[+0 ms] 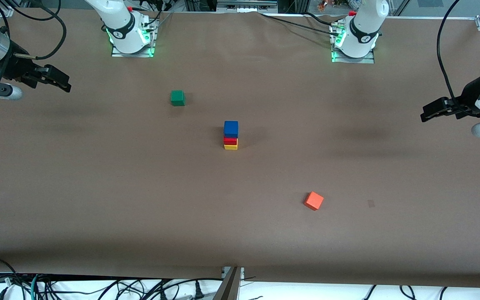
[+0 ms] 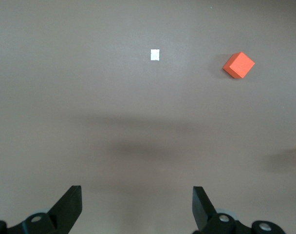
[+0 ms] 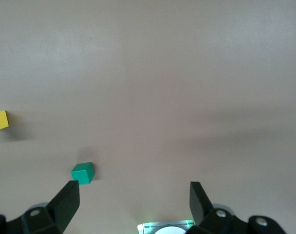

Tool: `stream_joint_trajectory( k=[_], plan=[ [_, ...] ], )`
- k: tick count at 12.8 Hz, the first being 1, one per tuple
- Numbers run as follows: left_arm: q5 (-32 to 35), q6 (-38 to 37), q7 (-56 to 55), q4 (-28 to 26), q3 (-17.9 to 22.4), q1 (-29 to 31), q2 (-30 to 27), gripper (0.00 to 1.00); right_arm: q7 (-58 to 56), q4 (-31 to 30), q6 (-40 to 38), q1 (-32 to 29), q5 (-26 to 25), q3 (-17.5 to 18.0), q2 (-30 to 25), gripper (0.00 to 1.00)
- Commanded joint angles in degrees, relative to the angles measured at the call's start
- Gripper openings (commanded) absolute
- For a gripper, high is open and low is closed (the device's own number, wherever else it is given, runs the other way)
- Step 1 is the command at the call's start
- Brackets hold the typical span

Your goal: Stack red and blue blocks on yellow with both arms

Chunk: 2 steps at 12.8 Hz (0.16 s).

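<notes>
Stack at table centre: blue block [image 1: 231, 128] on red block [image 1: 230, 141] on yellow block [image 1: 230, 146]; task judged complete, nothing left.

Count: 1 blue, 1 red, 1 yellow, 1 green cube [image 1: 177, 98] (toward arm bases), 1 orange cube [image 1: 313, 201] (nearer camera).

Left gripper [image 1: 431, 113] at left arm's table end, right gripper [image 1: 58, 81] at right arm's end; both spread wide, nothing held, arms parked.

The desk [image 1: 98, 187] is plain matte brown, unpatterned. On it, the stack reads blue block [image 1: 231, 128] over red block [image 1: 230, 141] over yellow block [image 1: 231, 146]. A green cube [image 1: 177, 98] and an orange-red cube [image 1: 313, 201] are solid-coloured too. A tiny white square [image 2: 155, 55] marks the brown surface. The left gripper [image 2: 137, 207] and right gripper [image 3: 134, 204] have black fingers; the arms are white with green lights glowing at their bases.
</notes>
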Motion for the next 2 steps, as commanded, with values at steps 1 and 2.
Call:
stream_joint_trajectory(
  k=[1,2],
  plan=[
    [-0.6,0.0,0.4,1.1,-0.1,-0.1,0.4,1.0,-4.7,-1.0,-0.5,-1.1,0.0,0.6,-0.9,1.0],
    [-0.6,0.0,0.4,1.0,-0.1,-0.1,0.4,1.0,-4.7,-0.9,-0.4,-1.1,0.0,0.6,-0.7,1.0]
  ],
)
